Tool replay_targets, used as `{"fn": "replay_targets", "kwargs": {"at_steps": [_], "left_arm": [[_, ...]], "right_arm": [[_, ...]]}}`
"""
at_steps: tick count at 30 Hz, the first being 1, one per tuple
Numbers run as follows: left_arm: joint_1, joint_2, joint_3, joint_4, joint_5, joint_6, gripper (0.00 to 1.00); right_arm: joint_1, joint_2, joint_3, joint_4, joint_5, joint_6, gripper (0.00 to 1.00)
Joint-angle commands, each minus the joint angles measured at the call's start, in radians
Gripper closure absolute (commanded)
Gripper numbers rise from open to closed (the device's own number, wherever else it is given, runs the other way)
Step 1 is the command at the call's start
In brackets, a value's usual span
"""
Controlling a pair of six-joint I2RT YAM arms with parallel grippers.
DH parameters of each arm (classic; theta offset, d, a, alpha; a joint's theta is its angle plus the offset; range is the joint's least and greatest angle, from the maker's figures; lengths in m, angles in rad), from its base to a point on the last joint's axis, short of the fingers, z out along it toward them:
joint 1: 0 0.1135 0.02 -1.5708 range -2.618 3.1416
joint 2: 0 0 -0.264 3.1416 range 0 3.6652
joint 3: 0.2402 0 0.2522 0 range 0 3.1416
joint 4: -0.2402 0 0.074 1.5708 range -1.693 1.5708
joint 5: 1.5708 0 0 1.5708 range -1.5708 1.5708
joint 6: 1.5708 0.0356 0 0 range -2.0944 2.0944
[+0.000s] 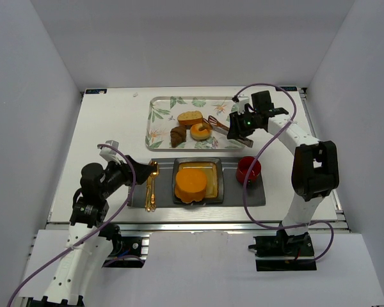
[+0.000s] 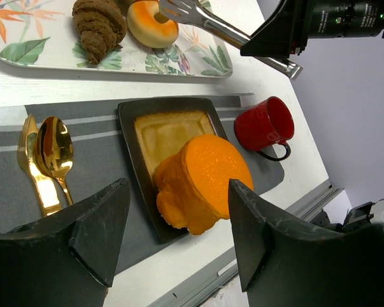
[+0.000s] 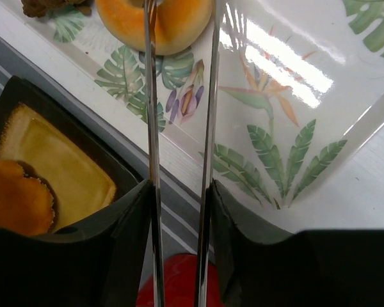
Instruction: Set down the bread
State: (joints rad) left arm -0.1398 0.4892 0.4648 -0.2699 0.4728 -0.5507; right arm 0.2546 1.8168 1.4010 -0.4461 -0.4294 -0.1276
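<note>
Bright, even light from overhead on the white table (image 1: 109,121); shadows short and soft. Hard white glare on the glossy tray (image 3: 288,64) in the right wrist view, warm glints on the gold spoon (image 2: 54,150). Close-up tongs (image 3: 152,160) slightly soft, mirror-streaked; top view sharp throughout.

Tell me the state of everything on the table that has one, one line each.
left gripper: jaws open, empty.
right gripper: jaws shut on the tongs.
tongs: held, tips by the donut.
red cup: upright, looks empty.
orange bread: lying on the dark plate.
tray: holding donut, croissant, bread slice.
</note>
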Motion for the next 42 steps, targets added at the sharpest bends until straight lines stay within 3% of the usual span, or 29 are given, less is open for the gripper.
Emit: {"fn": "replay_targets", "kwargs": {"at_steps": [1,5,14,21,27,34,42], "left_arm": [[-0.004,0.005,0.035,-0.002,-0.01,0.001,0.28],[-0.003,0.005,0.035,-0.002,-0.01,0.003,0.28],[-0.004,-0.011,0.025,-0.002,-0.01,0.0,0.28],[-0.004,-0.008,0.023,0.006,-0.007,-0.002,0.28],[-0.003,-0.005,0.023,0.014,-0.003,-0.002,0.28],[-0.004,0.006,0.018,0.027,0.001,-0.002,0.28],[-0.003,0.014,0.021,0.031,0.004,0.002,0.28]], "right_arm": [[-0.006,0.007,0.043,-0.003,-0.028,0.008,0.57],[-0.012,0.004,0.044,-0.025,-0.054,0.002,0.75],[-0.072,-0.071,0.055,-0.055,-0.112,0.032,0.88],[-0.123,-0.181,0.064,-0.124,-0.201,0.028,0.91],[-0.112,-0.344,-0.045,-0.198,-0.31,-0.041,0.92],[0.032,-0.621,-0.271,-0.279,-0.376,-0.274,0.92],[0.15,-0.729,-0.408,-0.329,-0.312,-0.351,0.9]]}}
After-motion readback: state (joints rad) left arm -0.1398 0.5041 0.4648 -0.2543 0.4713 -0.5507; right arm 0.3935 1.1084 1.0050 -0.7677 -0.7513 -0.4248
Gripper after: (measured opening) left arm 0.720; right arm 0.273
